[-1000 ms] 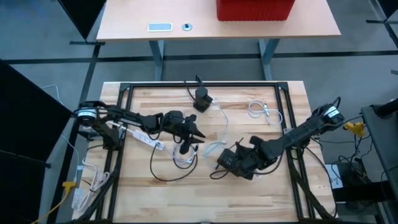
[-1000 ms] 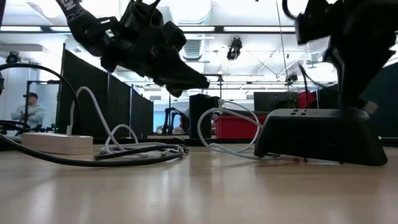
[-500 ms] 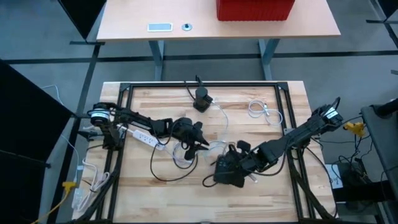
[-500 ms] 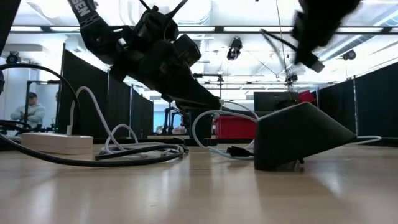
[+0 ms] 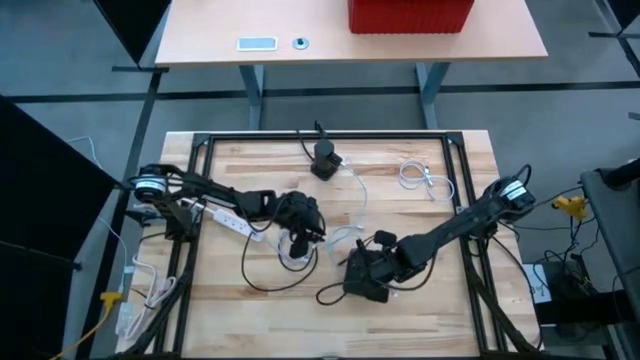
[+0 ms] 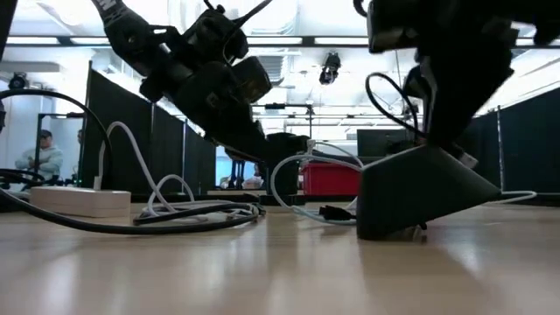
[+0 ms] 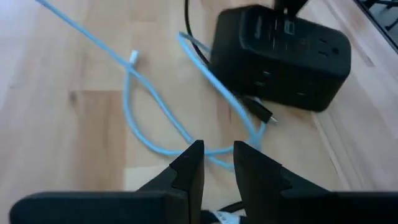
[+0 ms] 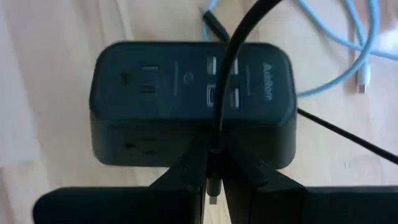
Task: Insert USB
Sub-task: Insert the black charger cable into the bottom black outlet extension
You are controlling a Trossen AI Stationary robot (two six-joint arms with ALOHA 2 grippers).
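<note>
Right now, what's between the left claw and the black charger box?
A light blue cable loops across the wood between the left gripper and the black box, seen in the left wrist view.

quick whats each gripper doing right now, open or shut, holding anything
left gripper: fingers narrowly apart above the light blue cable, holding nothing.
right gripper: shut on the black cable, right at the black charging hub.

robotics lab: black partition curtains (image 6: 171,144), ceiling strip lights (image 6: 52,40), wood bench (image 5: 330,305) w/ black frame (image 5: 325,135)
</note>
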